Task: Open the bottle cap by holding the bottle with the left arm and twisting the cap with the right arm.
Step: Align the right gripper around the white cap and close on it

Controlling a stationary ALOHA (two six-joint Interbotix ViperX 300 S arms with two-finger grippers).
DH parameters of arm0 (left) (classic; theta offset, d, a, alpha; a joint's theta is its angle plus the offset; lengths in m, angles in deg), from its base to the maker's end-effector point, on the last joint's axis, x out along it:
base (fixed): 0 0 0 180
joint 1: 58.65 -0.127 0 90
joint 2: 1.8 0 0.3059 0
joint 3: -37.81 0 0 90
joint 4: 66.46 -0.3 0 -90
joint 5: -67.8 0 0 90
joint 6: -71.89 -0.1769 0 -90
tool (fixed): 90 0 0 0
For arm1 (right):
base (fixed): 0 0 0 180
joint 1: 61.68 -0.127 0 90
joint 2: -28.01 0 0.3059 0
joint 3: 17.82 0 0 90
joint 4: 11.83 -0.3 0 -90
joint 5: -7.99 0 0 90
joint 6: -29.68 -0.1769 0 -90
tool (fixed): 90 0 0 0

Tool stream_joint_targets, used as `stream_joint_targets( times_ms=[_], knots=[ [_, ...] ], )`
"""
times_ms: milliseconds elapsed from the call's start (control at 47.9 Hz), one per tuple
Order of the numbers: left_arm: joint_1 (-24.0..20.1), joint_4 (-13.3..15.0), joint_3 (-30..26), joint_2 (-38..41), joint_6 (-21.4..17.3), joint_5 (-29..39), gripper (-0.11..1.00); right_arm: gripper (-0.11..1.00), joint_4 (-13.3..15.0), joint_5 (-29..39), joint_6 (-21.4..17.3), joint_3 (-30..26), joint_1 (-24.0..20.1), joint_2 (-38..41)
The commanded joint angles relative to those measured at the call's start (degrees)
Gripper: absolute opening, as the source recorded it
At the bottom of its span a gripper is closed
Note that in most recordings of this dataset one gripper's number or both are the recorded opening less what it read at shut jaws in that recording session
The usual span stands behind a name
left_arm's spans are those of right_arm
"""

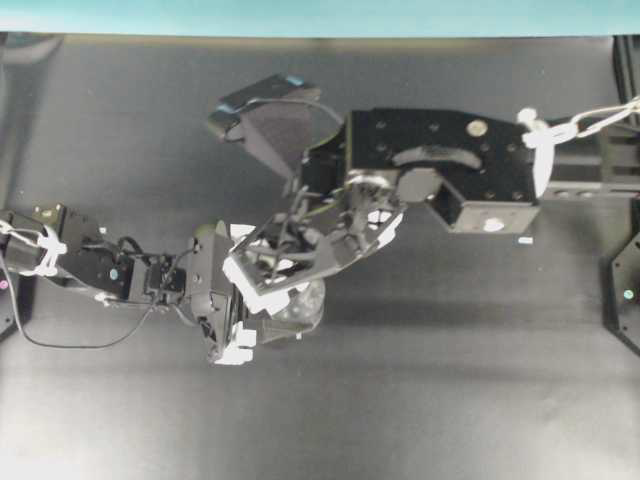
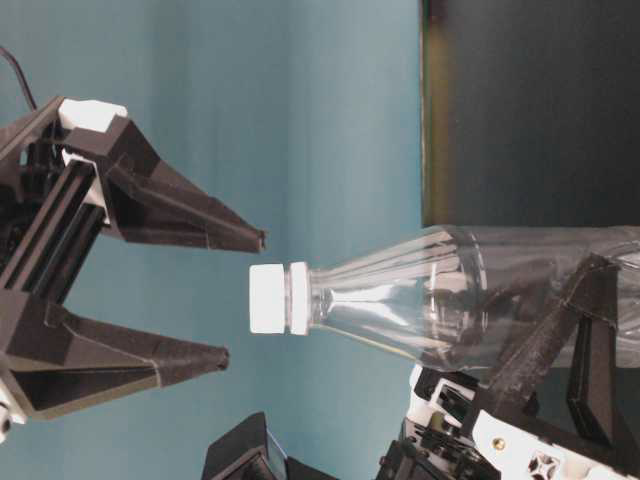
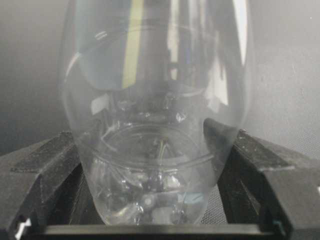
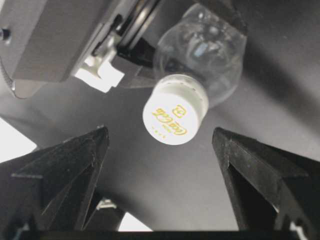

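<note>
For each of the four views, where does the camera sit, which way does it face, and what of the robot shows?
Overhead: above, facing down; both arms meet over the bottle.
Table-level: low, side-on and rotated; the right tool is open before the bottle cap.
Left wrist: behind the left tool, whose fingers clamp the bottle.
Right wrist: looks between its open fingers at the cap's top.
Table-level and right wrist share the cap.

My left arm (image 1: 110,275) is thin and black, with loose black wires and white ties. My right arm (image 1: 450,165) is a big black box with little round screws and a white tie. Both have black pointy fingers (image 4: 75,165) and white bits near them.
</note>
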Motion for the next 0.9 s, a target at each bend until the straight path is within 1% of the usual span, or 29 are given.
stream_joint_targets(
  times_ms=[0,271,480,563,626,709,793,814,876],
  knots=[
    [0.4,-0.2,-0.3,-0.1,0.1,0.1,0.81,0.79,0.3,0.5,-0.5,-1.1,-0.3,0.5],
    [0.4,-0.2,-0.3,-0.1,0.1,0.1,0.81,0.78,0.9,2.3,0.8,-3.7,-0.2,2.4],
    [0.5,-0.2,-0.3,-0.1,0.1,0.1,0.81,0.78,1.1,3.4,1.0,-4.1,-0.1,2.8],
    [0.4,-0.2,-0.3,-0.1,0.1,0.2,0.81,0.75,1.4,4.4,1.0,-4.1,-0.2,3.0],
    [0.5,-0.2,-0.3,-0.1,0.1,0.2,0.81,0.70,1.4,4.9,1.1,-4.1,-0.1,3.1],
    [0.5,-0.2,-0.2,-0.2,0.1,0.2,0.81,0.56,1.4,5.2,1.3,-4.1,-0.1,3.2],
    [0.5,-0.2,-0.2,-0.2,0.1,0.2,0.81,0.39,1.5,5.2,2.8,-4.0,-0.1,3.3],
    [0.5,-0.2,-0.2,-0.1,0.1,0.2,0.81,0.37,1.5,5.2,3.3,-4.0,-0.1,3.3],
    [0.5,-0.2,-0.2,-0.1,0.1,0.2,0.81,0.37,1.5,5.3,4.8,-4.0,-0.1,3.3]
  ],
)
